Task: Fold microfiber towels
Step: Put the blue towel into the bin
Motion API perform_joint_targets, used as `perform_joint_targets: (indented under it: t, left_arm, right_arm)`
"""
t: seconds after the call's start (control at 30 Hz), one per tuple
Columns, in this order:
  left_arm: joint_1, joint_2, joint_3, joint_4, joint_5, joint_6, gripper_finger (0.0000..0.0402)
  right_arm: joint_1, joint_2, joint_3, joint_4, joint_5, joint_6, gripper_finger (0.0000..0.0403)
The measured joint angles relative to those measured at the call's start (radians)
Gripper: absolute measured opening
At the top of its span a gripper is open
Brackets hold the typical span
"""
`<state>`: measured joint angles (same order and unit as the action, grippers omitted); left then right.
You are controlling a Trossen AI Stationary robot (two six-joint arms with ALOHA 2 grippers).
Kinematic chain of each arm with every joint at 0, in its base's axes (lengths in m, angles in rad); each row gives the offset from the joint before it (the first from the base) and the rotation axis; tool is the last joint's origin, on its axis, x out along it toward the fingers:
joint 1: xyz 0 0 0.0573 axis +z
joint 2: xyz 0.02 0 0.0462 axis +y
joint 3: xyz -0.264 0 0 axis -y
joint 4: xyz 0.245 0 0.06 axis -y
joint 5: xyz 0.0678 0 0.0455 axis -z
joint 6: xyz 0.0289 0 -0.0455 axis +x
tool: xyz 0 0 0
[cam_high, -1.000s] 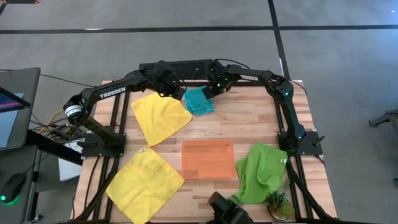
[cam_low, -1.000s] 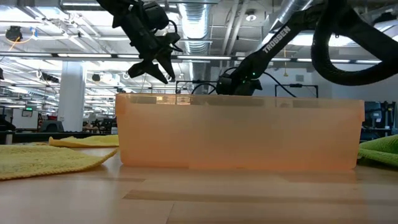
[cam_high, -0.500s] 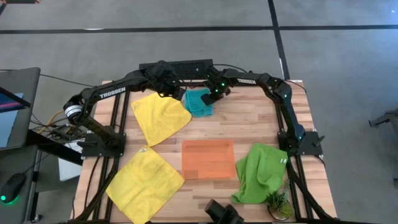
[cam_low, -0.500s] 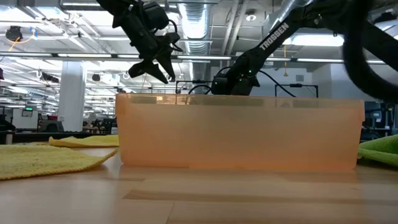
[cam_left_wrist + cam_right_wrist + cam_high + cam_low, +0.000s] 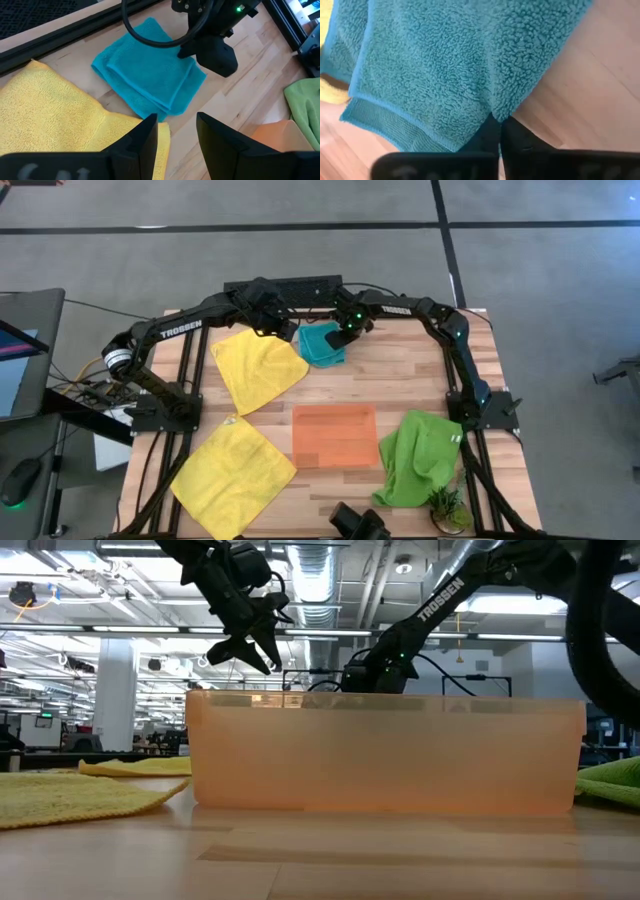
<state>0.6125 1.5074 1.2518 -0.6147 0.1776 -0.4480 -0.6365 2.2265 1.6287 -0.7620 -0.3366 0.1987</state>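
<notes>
1. High view, from the left: a yellow towel (image 5: 233,476) lies flat at the table's near left corner and a second yellow towel (image 5: 258,367) lies further back, both unfolded and apparently waiting their turn.
2. The left gripper (image 5: 283,332) hovers with its fingers spread above the second yellow towel's far corner, clear of the work.
3. The teal towel (image 5: 320,342), already folded small, lies at the back middle.
4. The right gripper (image 5: 343,338) is pinched on that towel's right edge, likely to move or refold it; a second ago its fingers were spread.
5. The orange tray (image 5: 334,435) sits at the centre, and the lime green towel (image 5: 418,456) lies crumpled on the right.
</notes>
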Motion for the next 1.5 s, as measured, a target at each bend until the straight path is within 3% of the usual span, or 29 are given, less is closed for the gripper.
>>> perform_joint_targets:
  t: [0.43, 0.57, 1.17, 1.5]
  left_arm:
    - [0.000, 0.000, 0.000, -0.003, -0.001, -0.005, 0.0127]
    - [0.000, 0.023, 0.001, -0.004, -0.013, -0.099, 0.0127]
    - [0.052, 0.354, 0.000, 0.191, 0.162, -0.223, 0.0127]
    - [0.080, 0.440, 0.000, 0.245, 0.184, -0.250, 0.0127]
  right_arm:
    - [0.001, -0.038, -0.006, -0.100, 0.000, -0.085, 0.0003]
    - [0.002, -0.039, -0.006, -0.128, 0.002, -0.111, 0.0003]
    - [0.020, -0.039, 0.070, -0.185, -0.001, -0.159, 0.0001]
    - [0.021, -0.041, 0.071, -0.207, -0.002, -0.174, 0.0001]
